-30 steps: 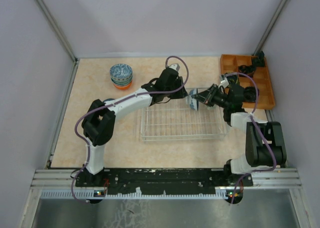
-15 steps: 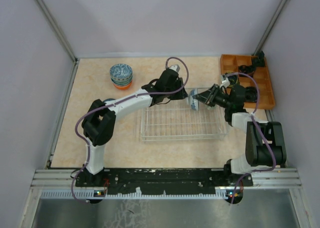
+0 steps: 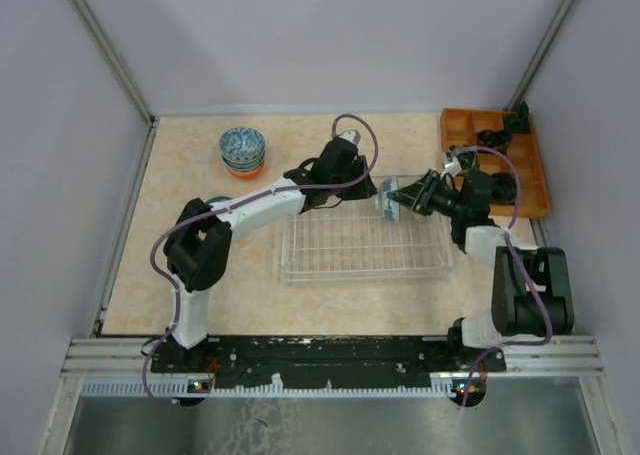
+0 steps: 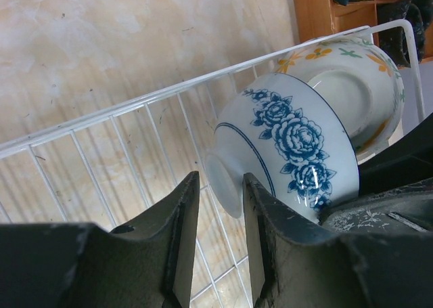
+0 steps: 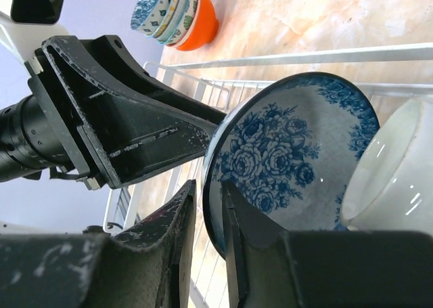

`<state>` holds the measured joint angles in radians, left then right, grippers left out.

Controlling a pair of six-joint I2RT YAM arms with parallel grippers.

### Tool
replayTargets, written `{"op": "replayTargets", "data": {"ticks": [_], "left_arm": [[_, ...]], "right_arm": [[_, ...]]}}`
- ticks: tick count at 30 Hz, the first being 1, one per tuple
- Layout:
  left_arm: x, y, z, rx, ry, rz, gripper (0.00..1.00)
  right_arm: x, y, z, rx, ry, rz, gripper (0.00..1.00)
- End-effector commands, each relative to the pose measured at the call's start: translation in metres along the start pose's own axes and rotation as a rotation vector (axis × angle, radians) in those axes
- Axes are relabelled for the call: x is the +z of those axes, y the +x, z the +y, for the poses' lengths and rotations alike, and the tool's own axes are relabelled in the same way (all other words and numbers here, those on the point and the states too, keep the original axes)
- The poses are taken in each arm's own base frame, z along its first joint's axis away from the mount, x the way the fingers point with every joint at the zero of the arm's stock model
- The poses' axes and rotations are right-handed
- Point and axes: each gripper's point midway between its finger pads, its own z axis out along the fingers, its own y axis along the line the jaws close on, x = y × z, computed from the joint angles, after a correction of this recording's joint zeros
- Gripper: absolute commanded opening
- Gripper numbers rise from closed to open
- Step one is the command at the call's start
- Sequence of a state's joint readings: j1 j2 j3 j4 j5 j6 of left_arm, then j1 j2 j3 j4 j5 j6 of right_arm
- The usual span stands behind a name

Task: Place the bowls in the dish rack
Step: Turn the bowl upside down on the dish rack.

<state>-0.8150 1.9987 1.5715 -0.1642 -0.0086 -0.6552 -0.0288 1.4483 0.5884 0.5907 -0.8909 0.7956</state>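
The top external camera sits above and behind the arm bases, which lie at 6 o'clock, and looks down over the whole worktop (image 3: 190,265) from afar. The left wrist camera looks along the left gripper (image 4: 218,183), very close to the blue-rose bowl (image 4: 291,145) at the dish rack (image 4: 135,105) edge. The right wrist camera faces the opposite way past the right gripper (image 5: 208,189), equally close. All three views share that bowl, which lies toward 3 o'clock of centre overhead.

In the left wrist view, the blue-rose bowl (image 4: 291,145) hides part of the orange-flowered bowl (image 4: 352,84) at its two o'clock.
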Motion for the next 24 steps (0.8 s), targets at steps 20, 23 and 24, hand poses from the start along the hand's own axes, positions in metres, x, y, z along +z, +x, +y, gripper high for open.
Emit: {"op": "replayTargets", "data": {"ticks": [20, 23, 24], "left_arm": [[-0.002, 0.006, -0.032, 0.015, 0.059, 0.022, 0.38], [-0.002, 0.005, -0.034, 0.016, 0.061, 0.02, 0.38], [-0.002, 0.005, -0.034, 0.017, 0.061, 0.022, 0.38]], "right_arm": [[-0.017, -0.018, 0.014, -0.147, 0.096, -0.035, 0.29], [-0.019, -0.02, 0.016, -0.156, 0.103, -0.039, 0.32], [-0.019, -0.021, 0.017, -0.159, 0.106, -0.039, 0.32]]}}
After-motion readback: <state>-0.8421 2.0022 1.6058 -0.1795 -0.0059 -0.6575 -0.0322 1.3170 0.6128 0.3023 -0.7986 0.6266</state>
